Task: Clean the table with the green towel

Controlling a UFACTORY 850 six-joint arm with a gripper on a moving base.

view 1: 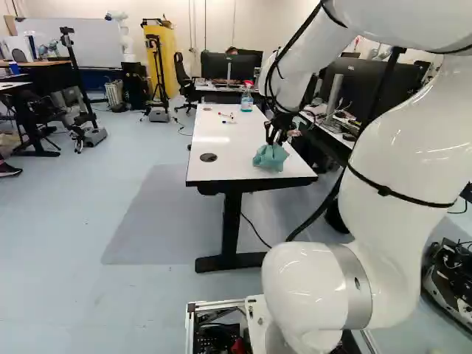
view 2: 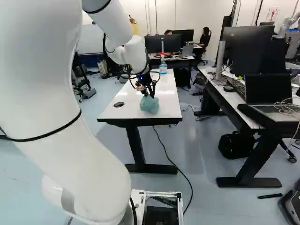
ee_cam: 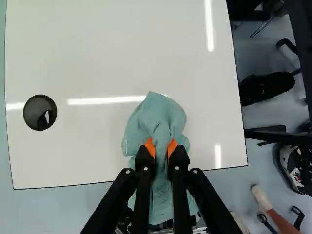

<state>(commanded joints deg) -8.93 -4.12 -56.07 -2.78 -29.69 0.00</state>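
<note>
The gripper (view 2: 149,93) is over the near end of the white table (view 1: 221,158), pinching the green towel (view 2: 149,104), which bunches below it. In the wrist view the gripper (ee_cam: 161,148) has its orange pads on both sides of a fold of the towel (ee_cam: 158,114). Part of the cloth spreads ahead of the fingers and part hangs back beneath them, over the table's near edge in that view. From the picture alone I cannot tell how firmly the towel touches the tabletop.
Toward the table's far end are a spray bottle (view 1: 247,100) and marker pens (view 1: 227,116). A round black grommet (ee_cam: 40,112) sits in the tabletop. Desks with monitors and a laptop (view 2: 268,96) stand to the right. Another robot (view 1: 122,33) is at the back.
</note>
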